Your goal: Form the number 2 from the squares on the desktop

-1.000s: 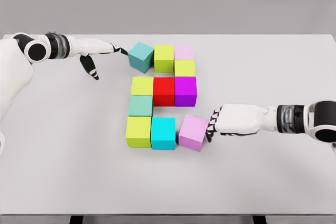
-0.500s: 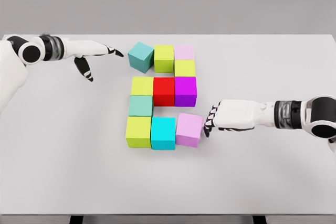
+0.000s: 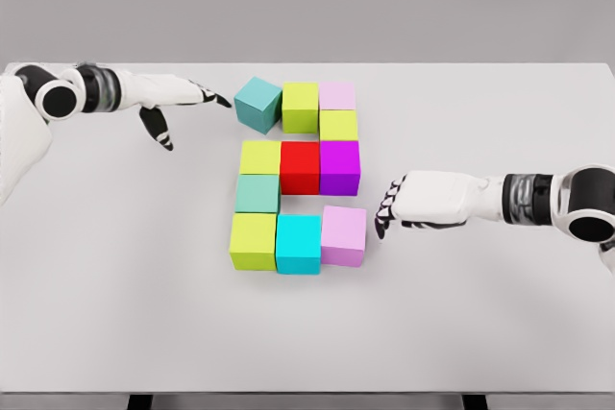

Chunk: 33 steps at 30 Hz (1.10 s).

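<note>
Right hand (image 3: 408, 204) has its fingers (image 3: 387, 210) loosely curled and holding nothing, just beside the pink cube (image 3: 344, 235) but not touching it. Left hand (image 3: 173, 95) is stretched out flat, fingers apart, tips pointing at the teal cube (image 3: 258, 104) with a small gap, thumb hanging down.

The 2 on the bench (image 3: 500, 314) looks nearly done to me. Bottom row is yellow-green, cyan (image 3: 298, 243) and pink, all snug. Green cube (image 3: 258, 193) makes the left link up to the middle row: yellow, red (image 3: 300, 166), purple (image 3: 339, 166). Another yellow sits on the right above purple, and the top row is teal, lime (image 3: 300, 106), pale pink (image 3: 337, 95).

Only thing off is the teal 1: it's rotated and sits a bit skewed against lime. I'd guess squaring that up is all that's left.
</note>
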Each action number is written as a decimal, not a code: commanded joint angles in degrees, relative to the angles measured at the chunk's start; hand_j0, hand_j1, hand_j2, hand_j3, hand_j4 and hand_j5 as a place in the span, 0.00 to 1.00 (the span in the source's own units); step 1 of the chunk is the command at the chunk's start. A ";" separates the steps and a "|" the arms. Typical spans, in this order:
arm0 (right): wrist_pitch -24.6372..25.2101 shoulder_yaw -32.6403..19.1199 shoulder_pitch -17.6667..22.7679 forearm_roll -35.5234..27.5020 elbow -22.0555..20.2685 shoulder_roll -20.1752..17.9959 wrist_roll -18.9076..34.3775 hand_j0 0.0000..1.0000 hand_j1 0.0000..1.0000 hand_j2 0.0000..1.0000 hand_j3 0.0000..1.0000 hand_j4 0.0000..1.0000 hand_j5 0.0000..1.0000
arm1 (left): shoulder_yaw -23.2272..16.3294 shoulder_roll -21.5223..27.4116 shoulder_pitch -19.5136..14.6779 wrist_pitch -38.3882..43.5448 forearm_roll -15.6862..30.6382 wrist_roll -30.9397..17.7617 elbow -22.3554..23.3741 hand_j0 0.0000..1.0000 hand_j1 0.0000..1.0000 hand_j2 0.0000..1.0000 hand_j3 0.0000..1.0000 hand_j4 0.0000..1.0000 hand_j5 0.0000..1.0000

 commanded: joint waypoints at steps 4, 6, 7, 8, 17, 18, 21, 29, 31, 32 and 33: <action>0.14 -0.13 -0.09 -0.65 0.76 0.24 -0.01 0.55 0.55 0.55 0.55 0.55 0.55 | -0.86 2.07 0.26 0.16 0.57 0.03 -5.14 1.00 1.00 1.00 1.00 1.00 1.00; 0.14 -0.66 -0.09 -0.83 0.76 0.42 -0.01 0.55 0.55 0.55 0.55 0.55 0.55 | -0.86 4.00 0.70 0.16 0.74 0.03 -7.78 1.00 1.00 1.00 1.00 1.00 1.00; 0.14 -1.01 -0.09 -0.92 0.76 0.51 -0.01 0.55 0.55 0.55 0.55 0.55 0.55 | -0.86 5.41 1.14 0.16 0.83 0.03 -9.36 1.00 1.00 1.00 1.00 1.00 1.00; 0.14 -1.10 -0.09 -1.01 0.76 0.51 -0.01 0.55 0.55 0.55 0.55 0.55 0.55 | -0.95 6.38 1.32 0.16 0.83 0.03 -10.68 1.00 1.00 1.00 1.00 1.00 1.00; 0.14 -2.33 -0.09 -1.27 0.84 1.21 -0.01 0.55 0.55 0.55 0.55 0.55 0.55 | -1.56 9.54 2.55 0.16 0.83 0.03 -17.53 1.00 1.00 1.00 1.00 1.00 1.00; 0.14 -2.85 -0.09 -1.27 1.11 1.47 -0.01 0.55 0.55 0.55 0.55 0.55 0.55 | -1.56 9.28 2.72 0.16 0.83 0.03 -17.97 1.00 1.00 1.00 1.00 1.00 1.00; 0.14 -3.56 -0.09 -1.27 1.28 2.18 -0.01 0.54 0.54 0.54 0.54 0.54 0.54 | -1.56 8.84 3.34 0.16 0.83 0.03 -18.24 1.00 1.00 1.00 1.00 1.00 1.00; 0.14 -4.96 -0.09 -1.27 3.57 4.20 -0.01 0.54 0.54 0.54 0.54 0.54 0.54 | -1.56 5.85 4.31 0.16 0.83 0.03 -18.15 1.00 1.00 1.00 1.00 1.00 1.00; 0.14 -4.96 -0.09 -1.27 3.66 4.55 -0.01 0.54 0.54 0.54 0.54 0.54 0.54 | -1.56 5.76 4.31 0.16 0.92 0.03 -18.15 1.00 1.00 1.00 1.00 1.00 1.00; 0.14 -4.96 -0.09 -1.27 3.66 4.64 -0.01 0.54 0.54 0.54 0.54 0.54 0.54 | -1.56 5.41 4.31 0.16 0.92 0.03 -18.24 1.00 1.00 1.00 1.00 1.00 1.00; 0.14 -4.96 -0.09 -1.27 3.74 5.08 -0.01 0.54 0.54 0.54 0.54 0.54 0.54 | -1.56 5.24 4.31 0.16 0.92 0.03 -18.24 1.00 1.00 1.00 1.00 1.00 1.00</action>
